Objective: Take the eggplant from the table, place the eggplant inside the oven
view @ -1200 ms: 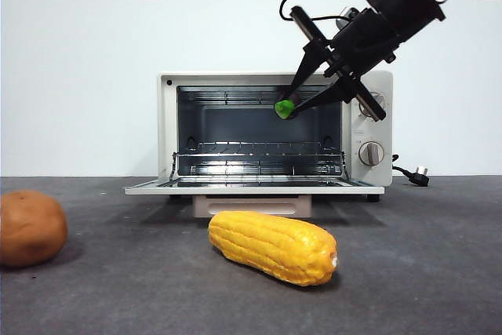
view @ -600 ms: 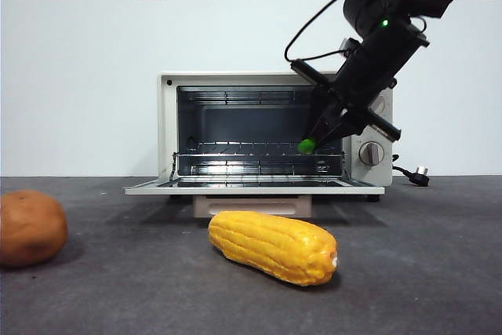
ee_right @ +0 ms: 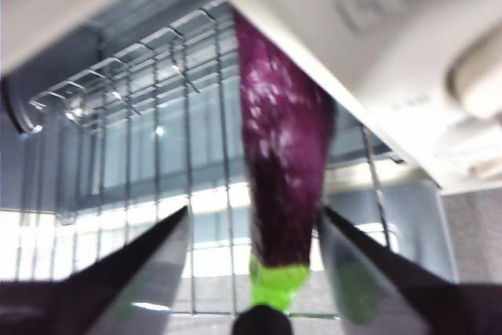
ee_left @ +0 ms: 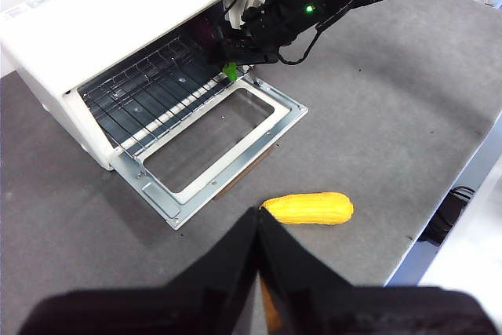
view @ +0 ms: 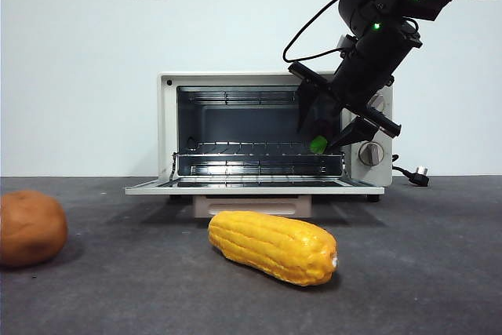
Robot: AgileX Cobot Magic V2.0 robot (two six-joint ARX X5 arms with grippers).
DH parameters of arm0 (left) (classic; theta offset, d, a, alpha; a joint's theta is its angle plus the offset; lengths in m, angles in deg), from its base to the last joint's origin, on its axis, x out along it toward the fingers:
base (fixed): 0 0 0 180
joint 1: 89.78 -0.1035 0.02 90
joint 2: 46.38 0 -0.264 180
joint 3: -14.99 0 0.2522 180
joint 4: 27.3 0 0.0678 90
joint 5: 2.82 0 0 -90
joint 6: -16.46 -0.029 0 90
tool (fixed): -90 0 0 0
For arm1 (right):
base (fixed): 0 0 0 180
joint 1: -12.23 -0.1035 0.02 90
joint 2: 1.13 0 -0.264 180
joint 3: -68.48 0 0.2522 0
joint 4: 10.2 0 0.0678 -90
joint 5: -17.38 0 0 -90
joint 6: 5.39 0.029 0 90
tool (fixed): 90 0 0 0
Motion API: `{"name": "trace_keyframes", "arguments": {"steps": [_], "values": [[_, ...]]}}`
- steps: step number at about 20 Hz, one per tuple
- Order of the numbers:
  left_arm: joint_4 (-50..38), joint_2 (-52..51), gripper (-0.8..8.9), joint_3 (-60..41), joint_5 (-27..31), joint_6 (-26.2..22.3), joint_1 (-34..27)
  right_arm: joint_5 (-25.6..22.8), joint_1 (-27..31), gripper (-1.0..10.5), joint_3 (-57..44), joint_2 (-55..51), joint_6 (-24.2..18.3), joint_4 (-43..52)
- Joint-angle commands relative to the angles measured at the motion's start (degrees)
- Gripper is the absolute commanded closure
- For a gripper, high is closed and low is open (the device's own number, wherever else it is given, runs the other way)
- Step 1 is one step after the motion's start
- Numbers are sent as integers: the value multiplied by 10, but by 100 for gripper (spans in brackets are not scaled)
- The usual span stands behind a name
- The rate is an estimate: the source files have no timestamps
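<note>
Right pincer point(view: 329, 132) seen at right side of oven point(view: 169, 127) opening, upper right of front frame. Jaws spread wide either side of eggplant point(ee_right: 282, 162), contact not discernible. Eggplant lies over wire rack point(ee_right: 157, 115), green cap point(view: 318, 144) toward pincer. Left pincer point(ee_left: 259, 229) closed, nothing held, above counter point(ee_left: 392, 84). Corn point(view: 273, 246) in front of oven door point(view: 255, 187).

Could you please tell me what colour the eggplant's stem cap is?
Bright green; the eggplant has its stem cap clearest in the right wrist view.
</note>
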Motion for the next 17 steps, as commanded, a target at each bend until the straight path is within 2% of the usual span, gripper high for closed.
{"name": "trace_keyframes", "arguments": {"steps": [1,4,6,7,14,17], "values": [[1,-2,819,-3,1,3,2,-3,-4,653,1,10,-5,-1],[0,-2,819,-3,1,3,2,-1,-4,653,2,7,-5,-18],[0,-2,819,-3,1,3,2,-26,-4,647,2,-4,-7,-45],[0,-2,819,-3,1,3,2,-34,-4,596,2,-13,-10,-49],[1,-2,819,-3,1,-3,2,-36,-4,593,18,-31,-23,-62],[1,-2,819,-3,1,-5,2,-43,-3,593,18,-40,-38,-96]]}}
